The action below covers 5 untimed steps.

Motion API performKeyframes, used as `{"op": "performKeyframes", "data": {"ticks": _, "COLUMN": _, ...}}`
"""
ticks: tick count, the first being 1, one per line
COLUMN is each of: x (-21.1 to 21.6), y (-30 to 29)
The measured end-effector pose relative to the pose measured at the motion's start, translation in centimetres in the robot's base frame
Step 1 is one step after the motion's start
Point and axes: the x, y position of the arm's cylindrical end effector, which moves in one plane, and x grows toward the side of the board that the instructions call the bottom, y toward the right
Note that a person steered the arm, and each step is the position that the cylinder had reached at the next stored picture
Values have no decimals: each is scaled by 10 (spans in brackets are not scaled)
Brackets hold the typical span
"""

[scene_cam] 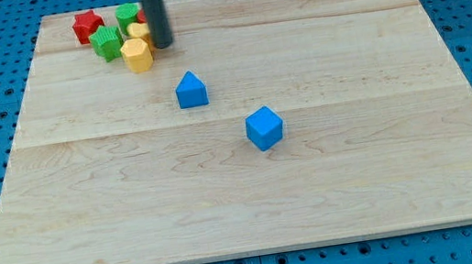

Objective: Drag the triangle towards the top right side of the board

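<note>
Camera view shows our fingerless rod, my tip (163, 44), standing at the view's top left just beside the yellow hexagonal block (138, 55), well apart from the blue triangular block (191, 90) mid-board on the pale wooden board (363, 179), so we judge the drag not yet begun.

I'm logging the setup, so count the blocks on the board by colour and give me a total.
Blue: 2, the blue triangle and the blue cube.
Green: 2, one green block and another just left of the rod.
Yellow: 2, one yellow block and another beside my tip.
Red: 2, the red star and another partly behind the rod.
Total: 8 blocks.
</note>
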Motion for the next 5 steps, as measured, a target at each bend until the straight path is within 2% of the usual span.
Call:
{"op": "performKeyframes", "data": {"ticks": 1, "x": 73, "y": -3}}
{"op": "performKeyframes", "data": {"ticks": 2, "x": 129, "y": 19}}
{"op": "performKeyframes", "data": {"ticks": 3, "x": 138, "y": 76}}
{"op": "performKeyframes", "data": {"ticks": 4, "x": 88, "y": 94}}
{"op": "performKeyframes", "data": {"ticks": 5, "x": 149, "y": 92}}
